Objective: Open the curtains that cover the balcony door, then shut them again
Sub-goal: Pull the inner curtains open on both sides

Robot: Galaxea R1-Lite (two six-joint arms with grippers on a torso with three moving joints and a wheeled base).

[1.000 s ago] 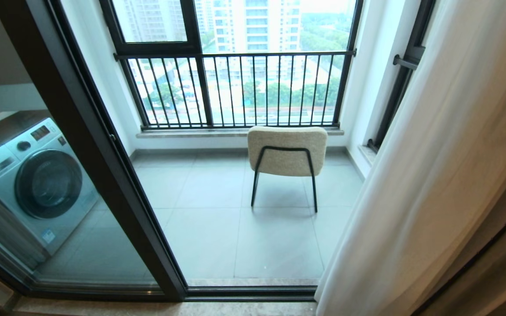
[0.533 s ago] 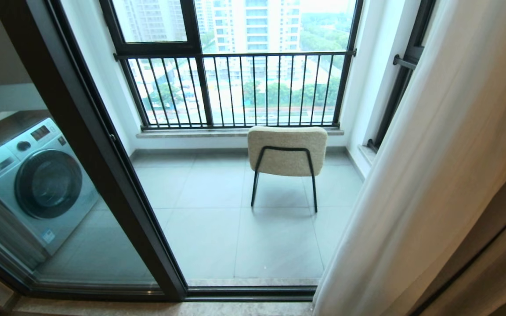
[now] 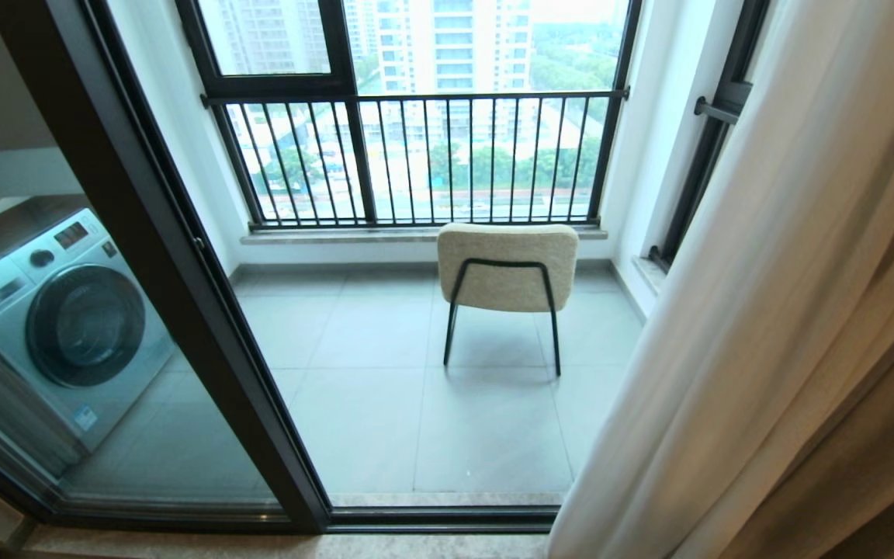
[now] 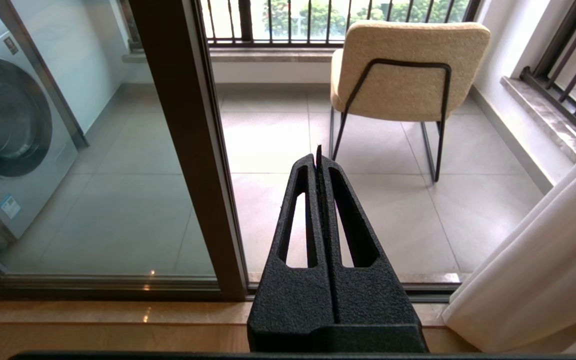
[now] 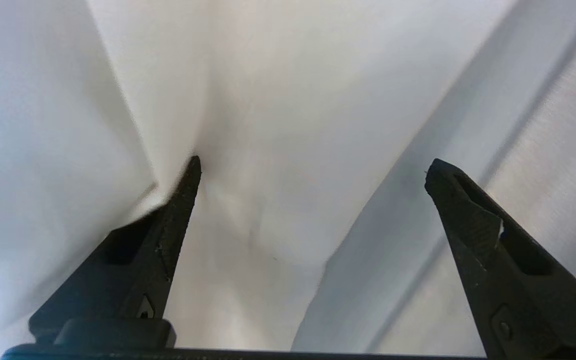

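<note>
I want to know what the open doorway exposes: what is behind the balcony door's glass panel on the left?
Through the balcony door glass a washing machine stands on the tiled floor. The edge of my view cuts off its left part, and what lies further left is out of view.

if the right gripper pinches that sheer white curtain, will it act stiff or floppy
Probably floppy: the curtain hangs in soft folds and dents around one finger of the open right gripper. Likely light and slippery, being thin and smooth.
</note>
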